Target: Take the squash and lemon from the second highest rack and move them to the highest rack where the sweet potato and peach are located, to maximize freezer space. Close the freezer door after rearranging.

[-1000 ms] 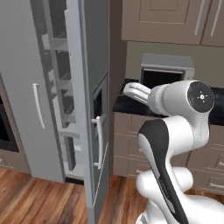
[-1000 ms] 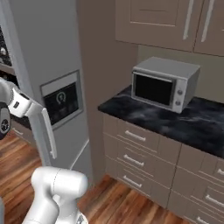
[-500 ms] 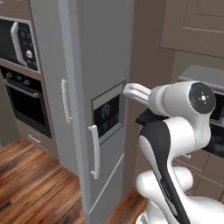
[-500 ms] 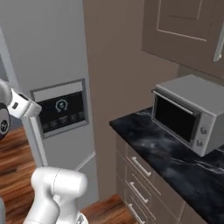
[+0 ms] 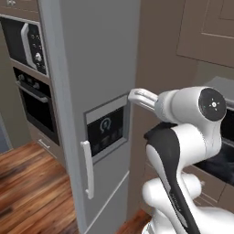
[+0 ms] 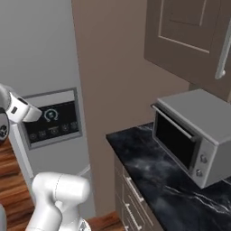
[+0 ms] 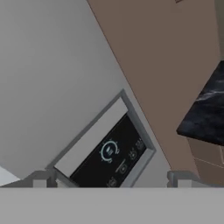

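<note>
The freezer door (image 5: 100, 68) is a tall grey panel with a dark dispenser display (image 5: 107, 130) and a pale bar handle (image 5: 87, 169). I see only its outer face, also in the right base view (image 6: 36, 54), and cannot tell if it is closed. My gripper (image 5: 133, 97) hovers just right of the display, a little above it. In the hand view the gripper (image 7: 109, 181) is open with nothing between its fingertips (image 7: 41, 178), facing the display (image 7: 111, 151). The squash, lemon, sweet potato, peach and both racks are out of view.
A black wall oven (image 5: 32, 105) stands left of the door. A brown side panel (image 6: 117, 67) rises to its right. A grey microwave (image 6: 198, 135) sits on the black marble counter (image 6: 149, 171), above drawers (image 6: 131, 198) and under an upper cabinet (image 6: 189, 36). Wood floor (image 5: 32, 183) lies below.
The whole picture has shifted, so the base has moved. The shelf bins seen a second ago have left the views and the door's outer face now looms larger. The gripper stays open.
</note>
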Robot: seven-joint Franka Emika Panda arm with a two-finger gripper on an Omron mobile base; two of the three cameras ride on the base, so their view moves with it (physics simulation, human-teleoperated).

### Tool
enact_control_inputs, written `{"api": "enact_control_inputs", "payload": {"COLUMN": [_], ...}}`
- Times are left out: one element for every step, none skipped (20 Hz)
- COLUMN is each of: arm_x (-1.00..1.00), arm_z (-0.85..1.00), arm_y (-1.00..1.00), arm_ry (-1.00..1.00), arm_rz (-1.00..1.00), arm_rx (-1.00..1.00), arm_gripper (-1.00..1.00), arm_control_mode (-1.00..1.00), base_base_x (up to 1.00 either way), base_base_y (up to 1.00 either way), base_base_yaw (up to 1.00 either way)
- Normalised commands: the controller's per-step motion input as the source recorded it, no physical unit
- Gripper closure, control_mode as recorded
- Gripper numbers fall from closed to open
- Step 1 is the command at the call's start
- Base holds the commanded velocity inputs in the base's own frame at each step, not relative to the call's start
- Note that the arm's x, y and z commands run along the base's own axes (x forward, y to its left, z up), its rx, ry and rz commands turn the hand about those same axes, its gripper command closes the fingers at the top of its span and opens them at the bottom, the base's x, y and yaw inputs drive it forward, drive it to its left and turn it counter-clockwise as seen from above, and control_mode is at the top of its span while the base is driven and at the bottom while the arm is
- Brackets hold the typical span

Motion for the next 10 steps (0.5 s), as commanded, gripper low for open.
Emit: {"api": "enact_control_inputs", "payload": {"arm_x": [0.00, 0.00, 0.00, 0.00, 0.00, 0.00, 0.00, 0.00, 0.00, 0.00], "arm_z": [0.00, 0.00, 0.00, 0.00, 0.00, 0.00, 0.00, 0.00, 0.00, 0.00], "arm_y": [0.00, 0.00, 0.00, 0.00, 0.00, 0.00, 0.00, 0.00, 0.00, 0.00], "arm_ry": [0.00, 0.00, 0.00, 0.00, 0.00, 0.00, 0.00, 0.00, 0.00, 0.00], "arm_rz": [0.00, 0.00, 0.00, 0.00, 0.00, 0.00, 0.00, 0.00, 0.00, 0.00], "arm_rx": [0.00, 0.00, 0.00, 0.00, 0.00, 0.00, 0.00, 0.00, 0.00, 0.00], "arm_gripper": [-1.00, -1.00, -1.00, -1.00, -1.00, -1.00, -1.00, -1.00, -1.00, -1.00], "arm_control_mode": [1.00, 1.00, 1.00, 1.00, 1.00, 1.00, 1.00, 1.00, 1.00, 1.00], "base_base_x": [0.42, 0.46, 0.48, 0.46, 0.49, 0.60, 0.66, 0.65, 0.63, 0.64], "base_base_y": [0.00, 0.00, 0.00, 0.00, 0.00, 0.00, 0.00, 0.00, 0.00, 0.00], "base_base_yaw": [0.17, 0.14, 0.12, 0.12, 0.11, 0.10, 0.10, 0.08, 0.08, 0.07]}}
